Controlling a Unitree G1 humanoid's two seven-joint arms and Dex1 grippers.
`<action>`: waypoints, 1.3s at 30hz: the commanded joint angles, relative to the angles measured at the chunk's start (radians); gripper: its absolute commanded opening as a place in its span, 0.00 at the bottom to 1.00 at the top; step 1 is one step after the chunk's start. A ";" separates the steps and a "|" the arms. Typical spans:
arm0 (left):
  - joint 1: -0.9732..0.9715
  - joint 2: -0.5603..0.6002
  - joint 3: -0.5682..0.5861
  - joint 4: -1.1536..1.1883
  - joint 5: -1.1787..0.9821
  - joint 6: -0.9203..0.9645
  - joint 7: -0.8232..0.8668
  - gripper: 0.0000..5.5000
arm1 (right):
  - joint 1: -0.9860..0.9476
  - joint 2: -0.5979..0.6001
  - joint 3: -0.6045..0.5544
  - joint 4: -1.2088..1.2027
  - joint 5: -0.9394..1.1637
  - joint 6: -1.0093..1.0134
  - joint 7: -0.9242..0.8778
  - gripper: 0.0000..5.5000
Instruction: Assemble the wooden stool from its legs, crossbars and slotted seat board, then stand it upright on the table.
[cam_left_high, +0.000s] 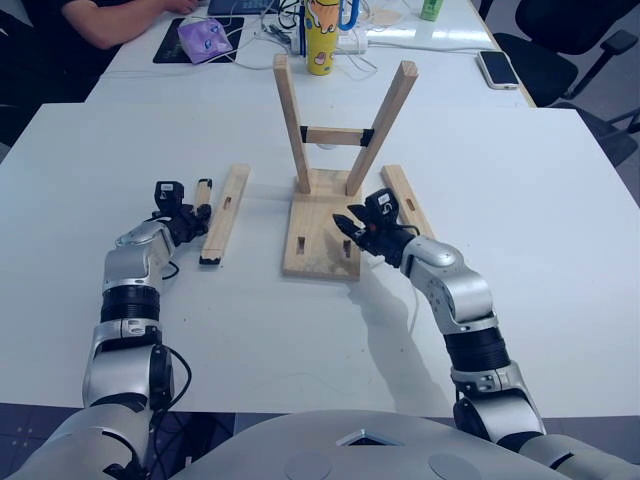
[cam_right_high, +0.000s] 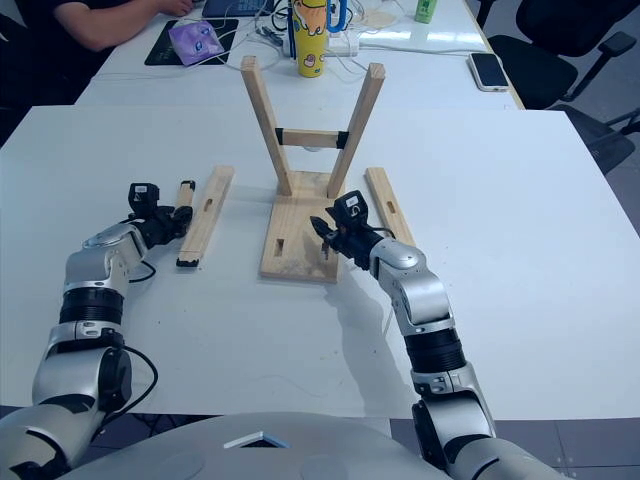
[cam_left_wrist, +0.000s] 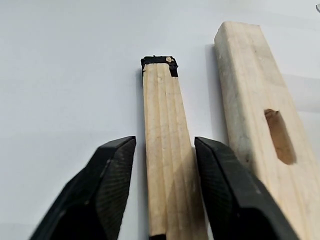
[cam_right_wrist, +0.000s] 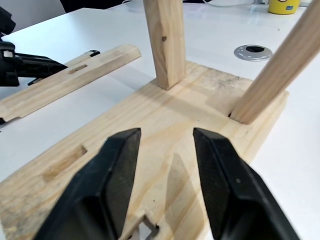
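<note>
Slotted seat board (cam_left_high: 320, 225) lay flat, underside up, mid-table, so its slots faced up for fitting. Two legs (cam_left_high: 292, 125) stood in the far slots, splayed apart at the top & tied by a fitted crossbar (cam_left_high: 335, 136). That looked like roughly half the frame done. The two near slots (cam_left_high: 301, 243) were open, nothing in them yet.

Right hand (cam_right_wrist: 166, 134) hovered low over the board's near right part w/ jaws spread & nothing btwn them. What it was there for, can't tell.

A loose leg (cam_left_high: 226, 213) lay flat just left of the board, its own slot facing up. A second loose leg (cam_left_high: 403, 195) lay just right of the board, partly behind the right hand.

A short loose crossbar (cam_left_wrist: 162, 95), black-tipped, lay flat beside the left loose leg, on its outer side. Left hand (cam_left_wrist: 165, 150) straddled it w/ jaws released, a finger (cam_left_wrist: 110, 185) on each side & a gap showing, so not gripped. Looked set up for a pinch across its width.

White table (cam_left_high: 520, 250) carried all parts.
</note>
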 joint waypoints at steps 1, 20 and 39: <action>-0.001 -0.003 0.002 0.023 -0.014 0.032 -0.015 0.27 | -0.006 0.002 0.002 -0.003 -0.001 0.010 -0.012 0.36; 0.479 -0.113 -0.065 -0.754 -0.190 -0.339 -0.199 0.24 | -0.016 0.216 -0.344 -0.123 0.631 0.278 -0.106 0.36; 0.474 -0.150 -0.318 -0.820 -0.105 -0.379 -0.226 0.24 | -0.083 0.264 -0.380 -0.078 0.869 0.381 -0.267 0.48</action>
